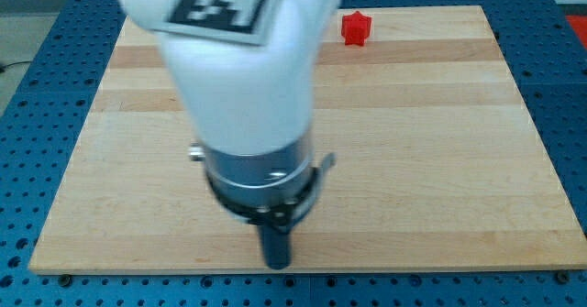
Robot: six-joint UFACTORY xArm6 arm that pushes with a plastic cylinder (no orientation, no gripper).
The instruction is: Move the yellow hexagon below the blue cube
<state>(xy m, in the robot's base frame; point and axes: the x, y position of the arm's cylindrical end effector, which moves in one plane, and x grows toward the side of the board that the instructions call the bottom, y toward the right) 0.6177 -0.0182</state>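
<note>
My tip point(276, 264) is at the view's bottom, just left of the middle, on the wooden board point(431, 151) near its bottom edge. The white arm point(243, 78) rises over it and hides much of the board's middle and upper left. No yellow hexagon and no blue cube show; they may be hidden behind the arm. The only block in view is a red block point(356, 28) at the view's top, right of the arm, far from my tip.
The board lies on a blue perforated table point(569, 87) that shows on all sides. A black-and-white marker point(223, 3) sits on the arm's top.
</note>
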